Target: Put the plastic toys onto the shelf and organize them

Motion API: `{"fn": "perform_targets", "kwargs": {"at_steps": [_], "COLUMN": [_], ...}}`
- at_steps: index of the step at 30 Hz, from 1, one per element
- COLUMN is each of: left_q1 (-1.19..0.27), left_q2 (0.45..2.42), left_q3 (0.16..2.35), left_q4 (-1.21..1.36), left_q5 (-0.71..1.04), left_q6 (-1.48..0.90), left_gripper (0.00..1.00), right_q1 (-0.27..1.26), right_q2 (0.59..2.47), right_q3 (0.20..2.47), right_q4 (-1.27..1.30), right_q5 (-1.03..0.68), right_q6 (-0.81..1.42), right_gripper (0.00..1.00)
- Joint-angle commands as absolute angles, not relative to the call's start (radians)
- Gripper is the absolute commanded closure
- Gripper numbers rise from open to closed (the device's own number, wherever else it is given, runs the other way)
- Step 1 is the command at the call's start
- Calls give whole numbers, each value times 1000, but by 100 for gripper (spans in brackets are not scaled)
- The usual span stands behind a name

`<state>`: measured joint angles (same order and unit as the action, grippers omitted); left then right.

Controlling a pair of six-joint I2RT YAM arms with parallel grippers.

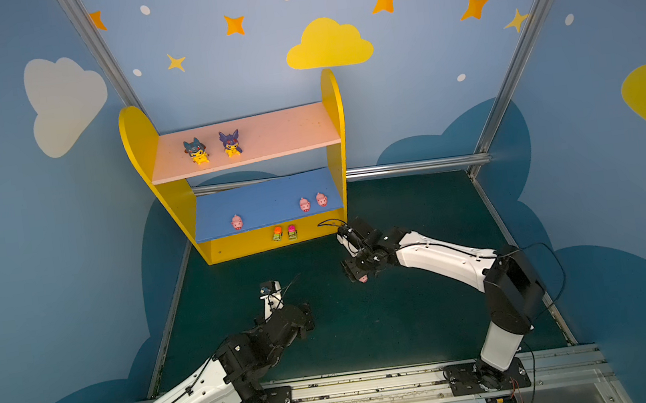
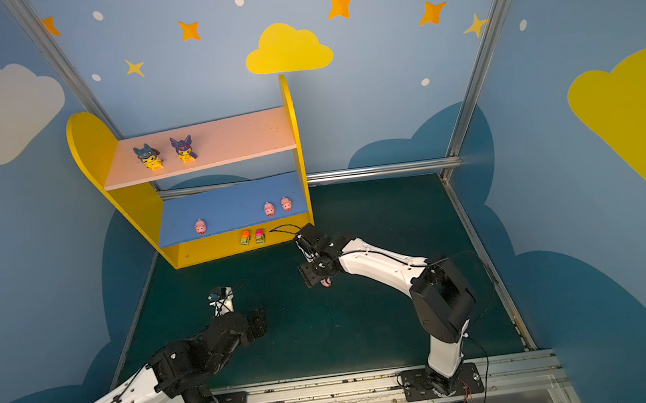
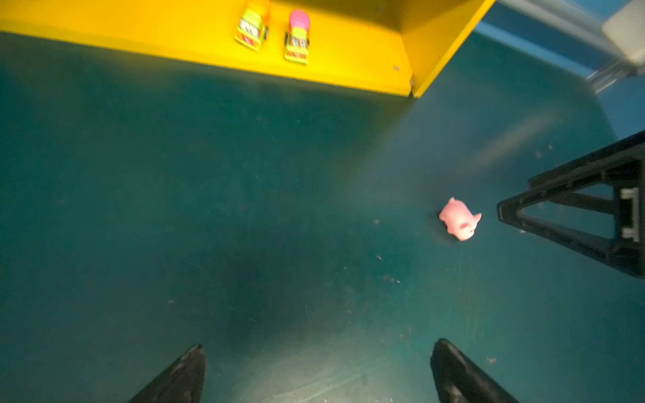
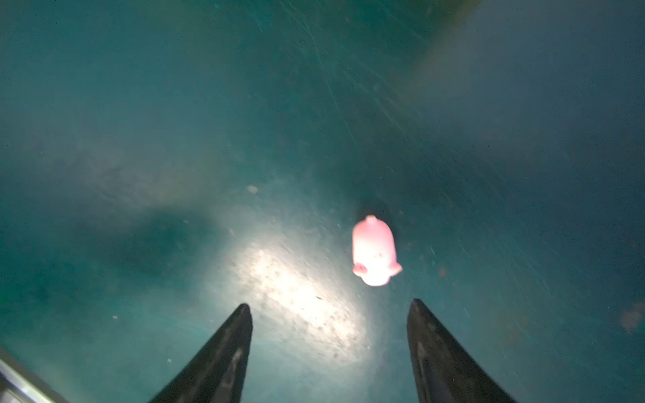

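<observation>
Pink plastic pig (image 4: 375, 251), small and rounded, lies loose on the dark green table mat (image 4: 139, 104), short of the yellow two-tier shelf (image 1: 140, 145). Right gripper (image 4: 330, 303) hovers over it, jaws parted and empty, pig off-centre toward one finger (image 4: 432, 342); closing so would likely clip its side and flick it away. Left gripper (image 3: 317, 345) wide open, empty.

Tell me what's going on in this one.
Toys are being sorted onto the shelf. Two hooded figurines sit on the pink board, three pigs on the blue board, two cars on the yellow base. A fourth pig lies on the green mat just beyond the right gripper, jaws open. The left gripper is open and empty.
</observation>
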<state>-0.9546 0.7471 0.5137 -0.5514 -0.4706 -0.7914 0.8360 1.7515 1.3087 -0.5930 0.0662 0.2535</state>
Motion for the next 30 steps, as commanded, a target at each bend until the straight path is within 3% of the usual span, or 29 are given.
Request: {"fn": "perform_targets", "kwargs": {"at_steps": [1,24,30], "left_q1": [-950,-939,-931], "left_q2": [801,877,884], "left_q3": [552,557,549], "left_q4": [-479,-460,-439], "left_q5": [-423,-441,-434], "left_q6": [-768,-763,-758], "left_gripper": [0,0,0], "right_q1": [820,750,747], "right_q2": [1752,1910,1935], "right_q3": [1247,1223,1240], "right_q4": [-550,-421,-438], "right_q5": [42,-63,-64], "right_q6": [225,207,213], "right_gripper": [30,33,42]}}
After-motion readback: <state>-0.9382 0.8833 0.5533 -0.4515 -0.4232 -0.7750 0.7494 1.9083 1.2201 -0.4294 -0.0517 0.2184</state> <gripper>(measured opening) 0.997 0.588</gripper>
